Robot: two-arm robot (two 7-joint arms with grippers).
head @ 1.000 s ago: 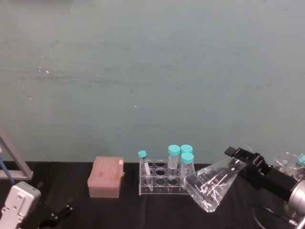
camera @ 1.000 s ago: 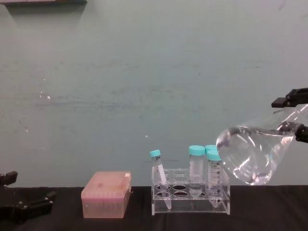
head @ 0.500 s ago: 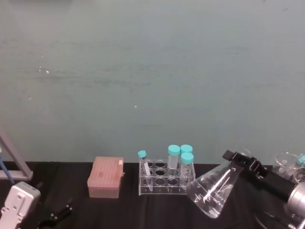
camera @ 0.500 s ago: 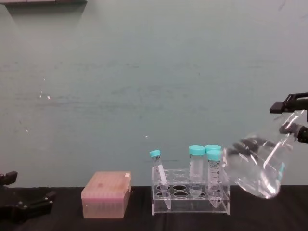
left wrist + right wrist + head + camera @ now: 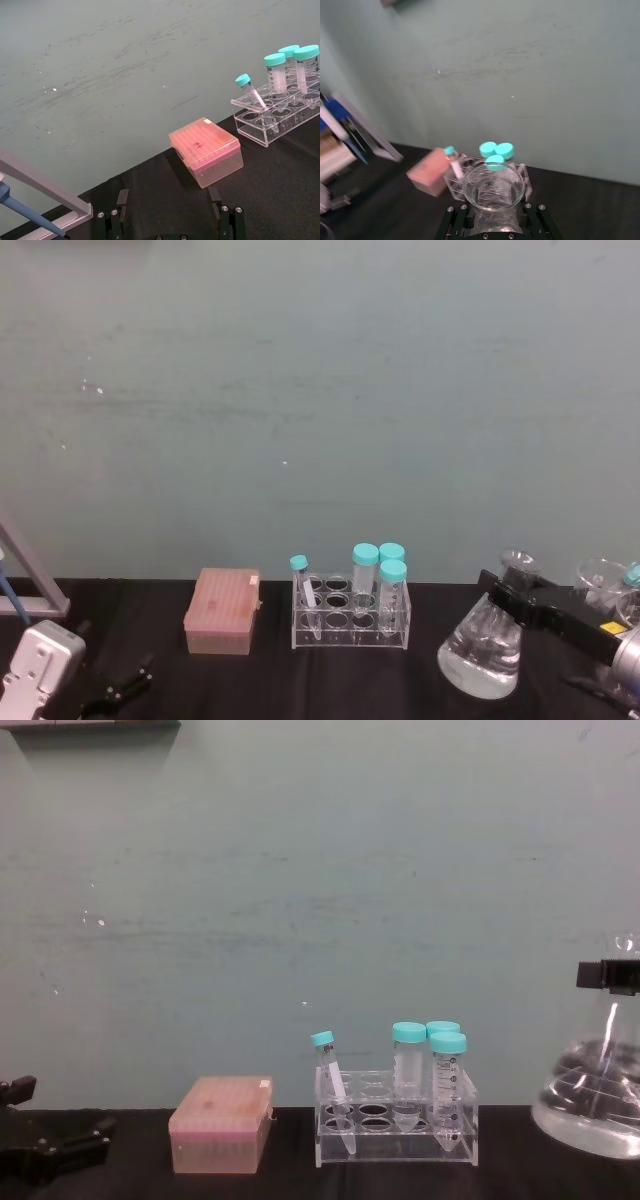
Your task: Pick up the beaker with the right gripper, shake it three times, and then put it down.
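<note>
The right gripper (image 5: 512,600), clamped on the one upright beaker (image 5: 482,655) at its neck, hides that neck. The chest view's edge cuts off the base, right of the rack (image 5: 350,628). Four teal-capped tubes (image 5: 365,565), one pink box (image 5: 222,612); left gripper (image 5: 169,210) near left, fingers apart.

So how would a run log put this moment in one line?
right claw: shut on beaker neck | beaker: upright, base near table | left claw: open, parked left
</note>
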